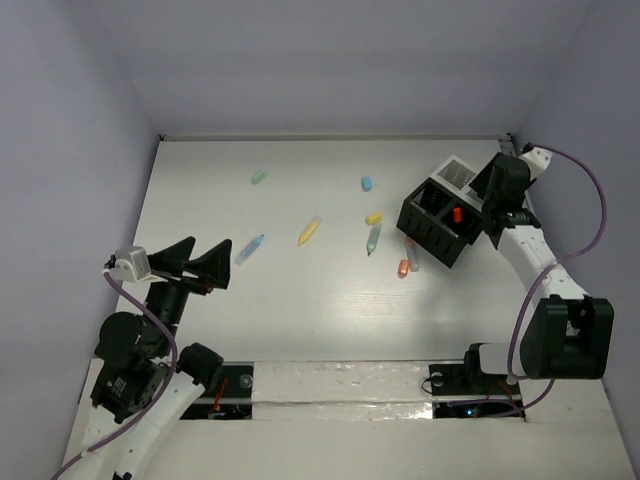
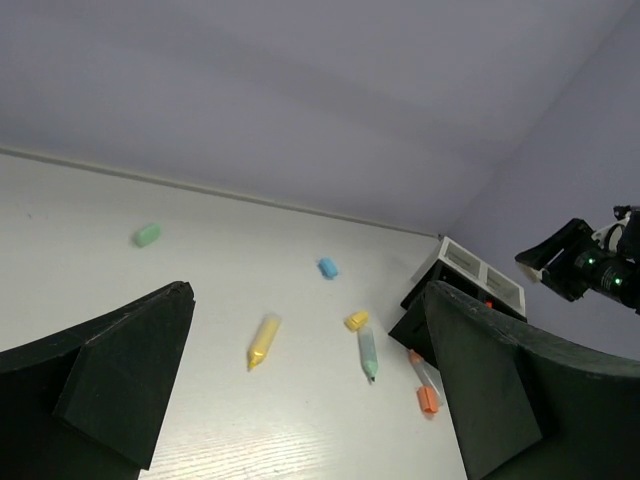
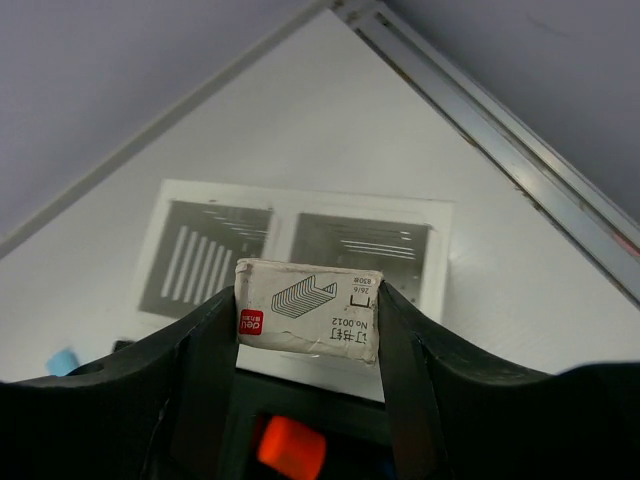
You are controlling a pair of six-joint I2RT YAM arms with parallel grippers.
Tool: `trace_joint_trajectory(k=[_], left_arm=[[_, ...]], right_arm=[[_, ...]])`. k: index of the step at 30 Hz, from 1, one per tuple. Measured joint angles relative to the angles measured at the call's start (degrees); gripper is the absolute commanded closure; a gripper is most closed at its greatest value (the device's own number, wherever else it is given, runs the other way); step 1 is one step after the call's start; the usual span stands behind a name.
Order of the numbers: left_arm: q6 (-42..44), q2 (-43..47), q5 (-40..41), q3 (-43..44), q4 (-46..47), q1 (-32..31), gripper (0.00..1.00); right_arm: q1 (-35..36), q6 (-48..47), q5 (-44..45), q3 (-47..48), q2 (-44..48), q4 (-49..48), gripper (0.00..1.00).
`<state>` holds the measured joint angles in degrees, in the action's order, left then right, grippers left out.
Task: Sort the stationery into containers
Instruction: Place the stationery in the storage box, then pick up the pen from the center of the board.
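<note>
My right pincer [image 3: 308, 330] is clenched on one small white staple box [image 3: 308, 318], close by the white tray [image 3: 440, 215] of two cells that joins the black box [image 1: 436, 225]. My left pincer [image 1: 197, 258] gapes wide, well left of that box. Left of the box lie four pens [image 1: 309, 231] and four small blocks [image 1: 366, 184]. One orange piece [image 1: 456, 213] sits inside it.

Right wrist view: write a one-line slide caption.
Right gripper pinches a small white staple box, the white tray and its two slotted cells beyond, an orange item showing below.
</note>
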<state>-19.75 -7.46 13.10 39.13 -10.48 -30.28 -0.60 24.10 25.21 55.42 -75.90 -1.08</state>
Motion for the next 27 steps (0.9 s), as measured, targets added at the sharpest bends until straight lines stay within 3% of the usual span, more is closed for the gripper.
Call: trace_joint_trajectory(k=[11,14,19,27], left_arm=[[0.87,-0.94,-4.31,-0.28,0.39,0.44,0.01],[0.92,-0.94,-4.52,-0.28,0.39,0.44,0.01],[1.16,-0.98,-4.76,-0.28,0.42,0.44,0.01],[1.29,-2.21,-5.14,-0.28,0.61,0.44,0.01]], right_arm=[[-2.84,0.15,-2.05,1.11,-7.78,2.01,0.35],[-2.84,0.11,-1.99,1.11,-8.24,2.25,0.28],[-2.82,-0.04,-1.79,1.2,-8.24,1.99,0.09],[-2.86,-0.33,-5.25,1.66,-6.45,2.01,0.05]])
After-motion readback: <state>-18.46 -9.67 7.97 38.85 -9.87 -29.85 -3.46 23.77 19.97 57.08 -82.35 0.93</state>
